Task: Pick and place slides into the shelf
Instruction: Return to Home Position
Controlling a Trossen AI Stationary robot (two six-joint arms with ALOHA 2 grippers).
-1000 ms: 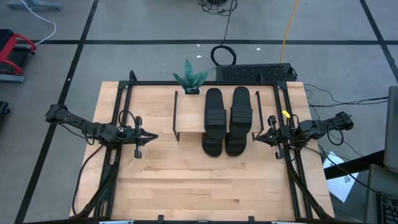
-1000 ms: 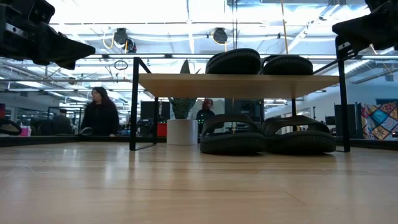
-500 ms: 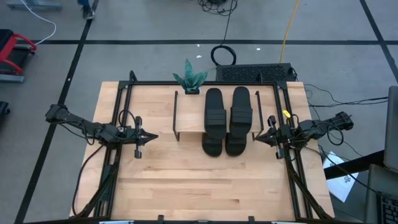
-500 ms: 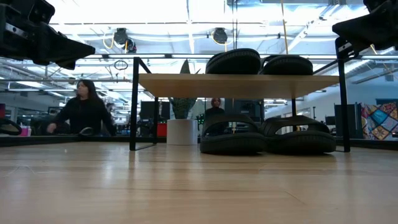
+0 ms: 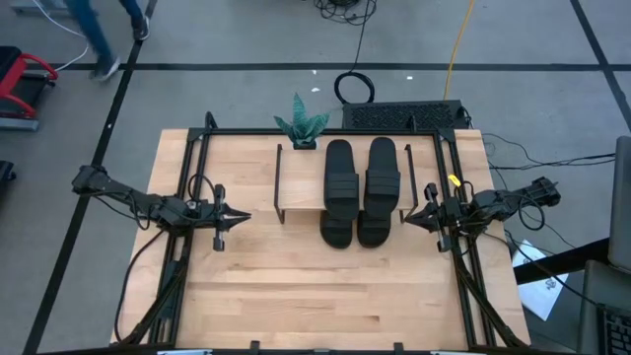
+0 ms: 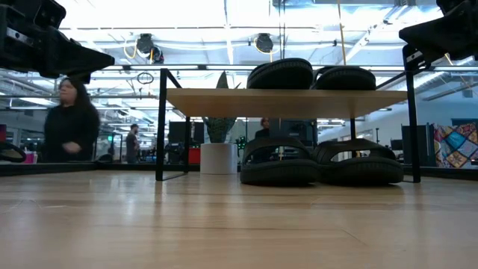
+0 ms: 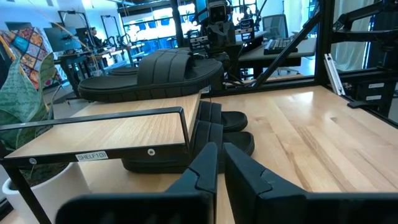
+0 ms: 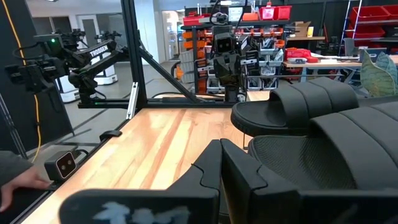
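Observation:
Four matte black slides sit at the shelf (image 5: pixel 301 197): two (image 5: pixel 340 173) (image 5: pixel 381 173) lie on its light wood top board, two more (image 6: pixel 280 164) (image 6: pixel 360 163) rest on the table beneath it, toes poking out toward the near edge. The shelf stands on thin black legs at the table's far middle. My left gripper (image 5: pixel 244 216) hovers left of the shelf, shut and empty. My right gripper (image 5: pixel 405 219) hovers right of the slides, shut and empty. The left wrist view shows the shelf (image 7: pixel 106 134) and slides (image 7: pixel 155 71) ahead of my gripper (image 7: pixel 220 152).
A green paper plant in a white pot (image 5: pixel 302 126) stands behind the shelf at the far edge. A black frame (image 5: pixel 325 132) borders the table. The near half of the table (image 5: pixel 315 296) is bare wood. A person (image 6: pixel 71 123) walks in the room behind.
Both arms and all slides have kept still. Only a person in the room behind has walked toward the left.

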